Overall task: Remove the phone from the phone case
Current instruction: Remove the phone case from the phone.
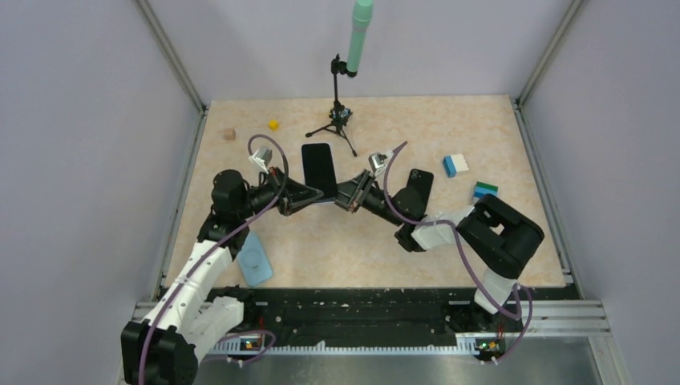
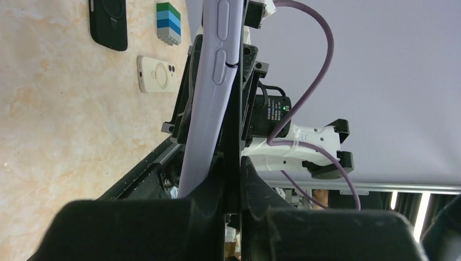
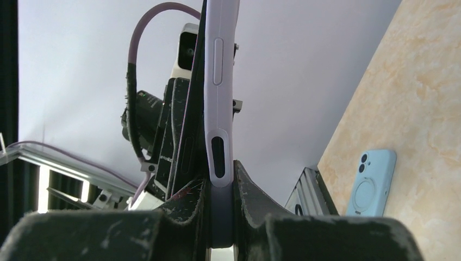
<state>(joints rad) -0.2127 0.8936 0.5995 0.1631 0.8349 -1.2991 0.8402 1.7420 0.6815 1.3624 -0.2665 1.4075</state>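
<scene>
Case flexing, phone rigid and slick: left gripper is clamping the black slab phone edge, right gripper is pinching the soft lilac rubbery case rim.

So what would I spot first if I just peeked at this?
Right in the middle, the left pincer and right pincer both pinch one phone in a lilac case, held up in the air. Behind them a little tripod holds up a tall green stick, and a light blue case lies at the front left.
</scene>
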